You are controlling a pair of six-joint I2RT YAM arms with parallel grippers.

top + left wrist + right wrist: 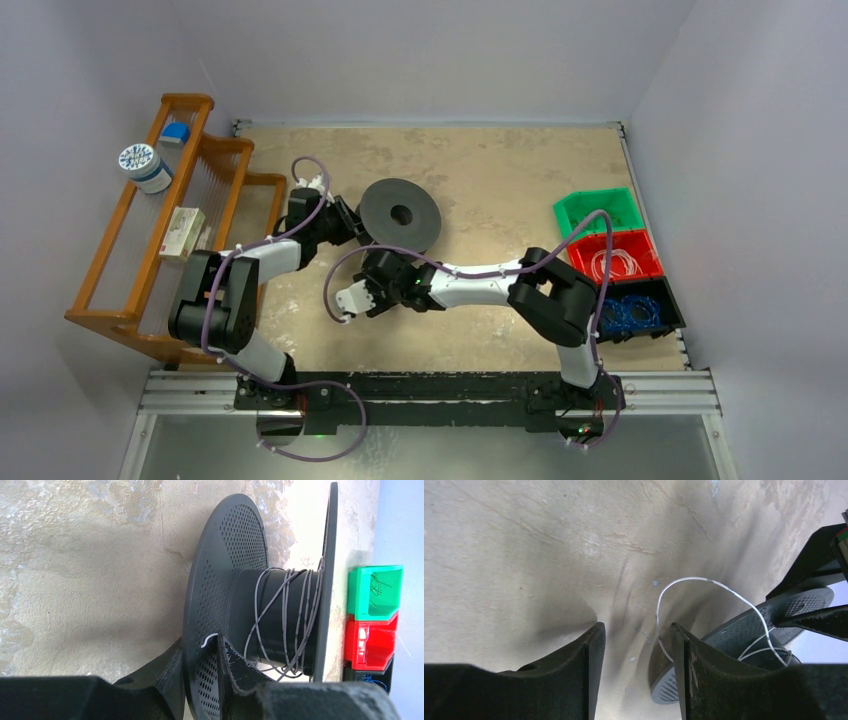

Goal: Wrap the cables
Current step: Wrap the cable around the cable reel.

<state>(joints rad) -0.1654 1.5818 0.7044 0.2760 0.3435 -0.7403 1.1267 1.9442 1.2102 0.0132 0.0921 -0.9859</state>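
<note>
A black spool [400, 215] stands on the table, tilted on its edge. In the left wrist view, thin whitish cable [287, 615] is wound loosely on the spool's hub [250, 615]. My left gripper [202, 645] is shut on the spool's perforated near flange [215, 560], and a short white cable end [210, 639] pokes out at the fingertips. It sits at the spool's left edge in the top view [352, 228]. My right gripper [636, 627] is open with nothing between its fingers, just below the spool [378, 262]. A cable loop [704, 581] arcs from beside its right finger [681, 645] to the spool [744, 630].
At the right edge stand a green bin [598, 212], a red bin [640, 245] holding more whitish cable loops [612, 262], and a black bin [665, 300] with a blue wire tangle [625, 312]. A wooden rack [150, 240] with small items stands at the left.
</note>
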